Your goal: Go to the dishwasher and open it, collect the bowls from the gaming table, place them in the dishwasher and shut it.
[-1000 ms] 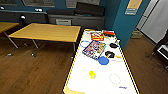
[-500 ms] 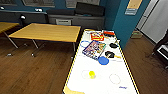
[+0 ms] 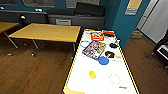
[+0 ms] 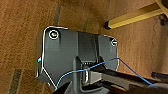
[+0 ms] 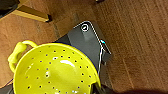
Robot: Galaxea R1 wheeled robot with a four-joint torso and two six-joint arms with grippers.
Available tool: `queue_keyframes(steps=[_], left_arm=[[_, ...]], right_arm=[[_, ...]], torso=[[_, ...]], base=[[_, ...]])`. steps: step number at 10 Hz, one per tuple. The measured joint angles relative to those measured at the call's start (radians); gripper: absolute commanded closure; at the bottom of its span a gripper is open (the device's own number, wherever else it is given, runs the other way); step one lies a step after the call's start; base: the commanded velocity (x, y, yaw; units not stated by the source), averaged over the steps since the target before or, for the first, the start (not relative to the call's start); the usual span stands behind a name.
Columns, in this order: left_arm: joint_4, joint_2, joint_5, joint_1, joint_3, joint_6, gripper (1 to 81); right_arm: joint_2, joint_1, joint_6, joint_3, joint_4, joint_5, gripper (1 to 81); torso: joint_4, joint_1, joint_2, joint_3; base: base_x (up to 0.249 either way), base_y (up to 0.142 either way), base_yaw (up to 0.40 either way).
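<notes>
Gaming table [image 3: 100,82] runs lengthwise ahead, pale top, yellow edge. Blue bowl [image 3: 103,60] sits past mid-length toward the right edge. Small yellow-green bowl [image 3: 91,74] lies near the middle, closer to the near end and left edge. A colourful box [image 3: 94,49] lies just beyond the blue bowl; a red box [image 3: 97,36] sits at the far end; dark round items [image 3: 113,45] lie along the right edge. A yellow-wood table [image 3: 47,32] stands to the left, apart, on the wood floor [image 3: 35,72].

Right wrist view: a yellow-green perforated bowl with a loop handle [image 5: 53,71] sits large against the gripper plate over the floor; whether the fingers grip it, cannot tell. Left fingers: cannot tell.
</notes>
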Motion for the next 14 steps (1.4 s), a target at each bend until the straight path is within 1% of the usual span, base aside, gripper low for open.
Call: queue_keyframes(steps=[1,2,3,4,6,7,10,11,13,14], left_arm=[[0.0,-0.042,-0.005,-0.012,0.068,-0.009,1.0],[-0.001,-0.089,-0.007,-0.044,0.133,-0.02,1.0],[-0.001,-0.138,-0.009,-0.085,0.195,-0.023,1.0],[-0.003,-0.177,-0.007,-0.135,0.248,-0.034,1.0],[-0.004,-0.235,0.018,-0.248,0.336,-0.079,1.0],[-0.005,-0.251,0.039,-0.296,0.363,-0.103,1.0],[-0.004,-0.27,0.171,-0.491,0.42,-0.191,1.0],[-0.004,-0.271,0.222,-0.559,0.429,-0.229,1.0],[-0.003,-0.27,0.333,-0.691,0.441,-0.293,1.0],[-0.003,-0.261,0.39,-0.75,0.442,-0.337,1.0]], right_arm=[[0.029,0.0,0.0,-0.022,-0.005,0.008,81.1],[0.058,-0.001,0.0,-0.055,-0.007,0.008,81.1],[0.075,-0.004,0.0,-0.066,-0.009,0.012,81.1],[0.09,-0.006,0.0,-0.067,-0.01,0.014,81.1],[0.11,-0.006,0.0,-0.071,-0.013,0.015,81.1],[0.11,-0.006,-0.001,-0.073,-0.013,0.015,81.1],[0.113,-0.006,0.0,-0.075,-0.014,0.015,81.1],[0.113,-0.005,0.0,-0.074,-0.014,0.015,81.1],[0.113,-0.006,0.0,-0.071,-0.014,0.015,81.1],[0.113,-0.005,0.0,-0.071,-0.014,0.015,81.1]], torso=[[0.0,0.0,0.0,0.0],[0.0,0.0,0.0,0.0],[0.0,0.0,0.0,0.0],[0.0,0.0,0.0,0.0],[0.0,0.0,0.0,0.0],[0.0,0.0,0.0,0.0],[0.0,0.0,0.0,0.0],[0.0,0.0,0.0,0.0],[0.0,0.0,0.0,0.0],[0.0,0.0,0.0,0.0]], base=[[0.0,0.0,0.0],[0.0,0.0,0.0],[0.0,0.0,0.0],[0.0,0.0,0.0],[0.0,0.0,0.0],[0.0,0.0,0.0],[0.0,0.0,0.0],[0.0,0.0,0.0],[0.0,0.0,0.0],[0.0,0.0,0.0]])
